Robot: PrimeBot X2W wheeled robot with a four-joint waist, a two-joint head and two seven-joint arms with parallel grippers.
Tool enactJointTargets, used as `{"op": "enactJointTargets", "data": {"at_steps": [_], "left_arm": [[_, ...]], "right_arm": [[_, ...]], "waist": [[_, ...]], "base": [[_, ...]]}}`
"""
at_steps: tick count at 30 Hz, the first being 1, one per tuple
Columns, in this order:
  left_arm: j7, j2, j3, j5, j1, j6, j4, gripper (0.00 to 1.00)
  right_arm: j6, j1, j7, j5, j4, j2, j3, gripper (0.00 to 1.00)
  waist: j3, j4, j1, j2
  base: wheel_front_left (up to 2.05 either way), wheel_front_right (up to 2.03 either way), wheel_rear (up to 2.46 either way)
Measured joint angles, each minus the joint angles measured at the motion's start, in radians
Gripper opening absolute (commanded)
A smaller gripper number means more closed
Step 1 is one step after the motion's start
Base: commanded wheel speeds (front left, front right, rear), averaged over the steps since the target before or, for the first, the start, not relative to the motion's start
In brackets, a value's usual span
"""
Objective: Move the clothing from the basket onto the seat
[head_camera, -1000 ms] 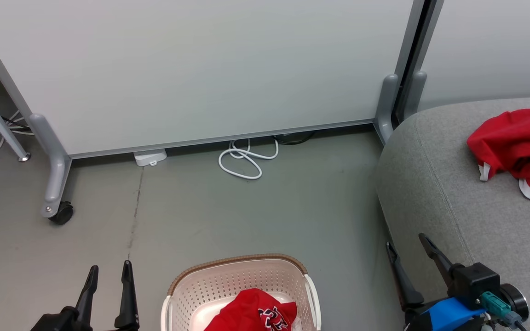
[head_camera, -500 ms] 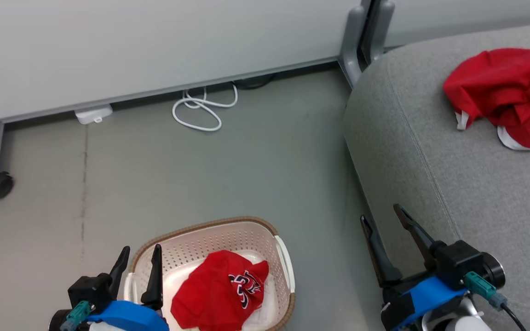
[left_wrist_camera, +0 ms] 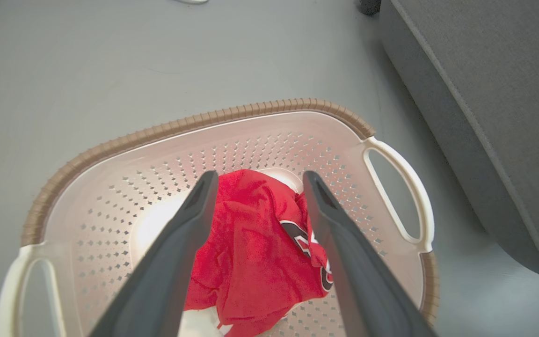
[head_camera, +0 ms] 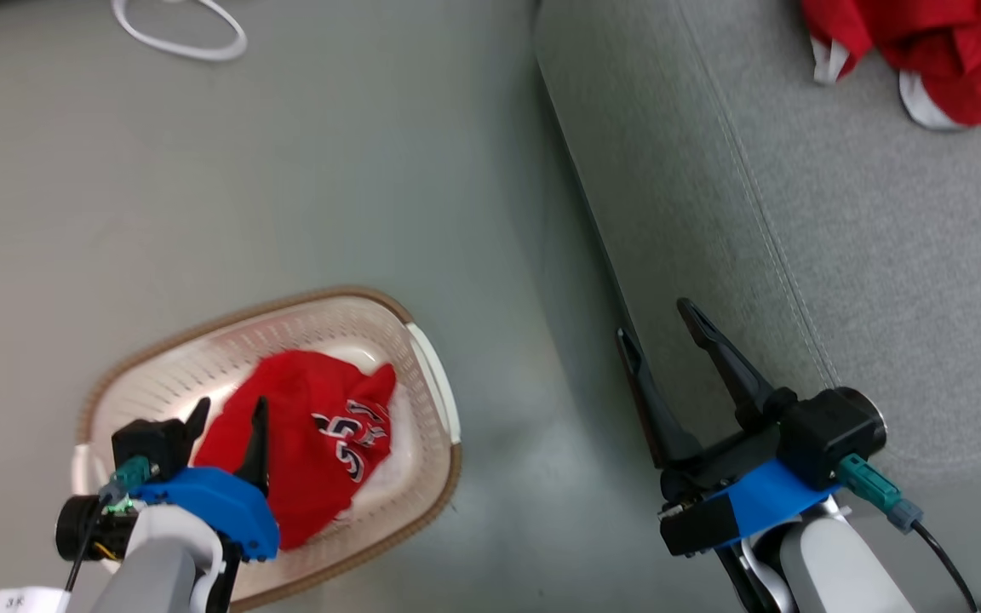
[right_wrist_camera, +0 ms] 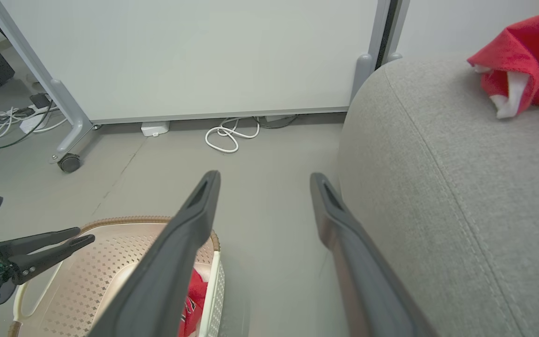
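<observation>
The grey seat [head_camera: 882,255] takes up the right of the head view, with one red garment [head_camera: 933,51], white trim showing, already lying crumpled at its far end. On the floor [head_camera: 329,170] near the seat's rounded edge stands the basket [head_camera: 226,317], brown-rimmed and white-handled, apart from the cushion. The second red garment [left_wrist_camera: 251,252], part of its lettering showing, lies bunched in the bottom of the basket.

The left gripper [head_camera: 231,407] hangs over the basket's opening, pointed down at that garment. Its fingers [left_wrist_camera: 176,262] are spread wide and pinch nothing, and in the wrist view the cloth lies between them. Whether the tips touch the fabric cannot be told. The right gripper [head_camera: 656,319] hovers by the seat's edge, between basket and cushion, its fingers [right_wrist_camera: 358,262] likewise spread and empty.

By the look of things the task is half done, and the step in hand is the reach for the garment left in the basket. The next move calls for the left gripper to go down until its fingers straddle a raised fold, then close on a good bunch of cloth rather than a thin edge. It must lift high enough for the trailing fabric to clear the rim, then carry across to the seat. The light plastic basket may shift or rise if the cloth catches on it.
</observation>
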Motion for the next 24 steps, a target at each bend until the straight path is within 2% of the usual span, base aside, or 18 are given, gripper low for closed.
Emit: {"op": "enactJointTargets", "data": {"at_steps": [8, 13, 21, 24], "left_arm": [[0.008, 0.023, -0.067, -0.019, -0.123, 0.0, 0.076, 1.0], [0.05, 0.0, -0.108, -0.044, -0.178, 0.0, 0.081, 1.0], [0.146, 0.023, -0.142, -0.093, -0.213, -0.003, 0.089, 1.0], [0.198, 0.026, -0.149, -0.093, -0.221, 0.017, 0.114, 1.0]], "right_arm": [[0.0, -0.068, -0.035, 0.023, 0.006, 0.0, 0.043, 1.0], [0.0, -0.091, -0.048, 0.032, 0.018, 0.0, 0.058, 1.0], [0.0, -0.117, -0.061, 0.054, 0.036, 0.0, 0.084, 1.0], [0.0, -0.124, -0.065, 0.059, 0.041, 0.0, 0.088, 1.0]], "waist": [[0.181, -0.065, 0.0, 0.0], [0.267, -0.082, 0.0, 0.0], [0.324, -0.089, -0.0001, 0.0], [0.328, -0.092, -0.0001, 0.0]], "base": [[0.0, 0.0, 0.0], [0.0, 0.0, 0.0], [0.0, 0.0, 0.0], [0.0, 0.0, 0.0]]}}
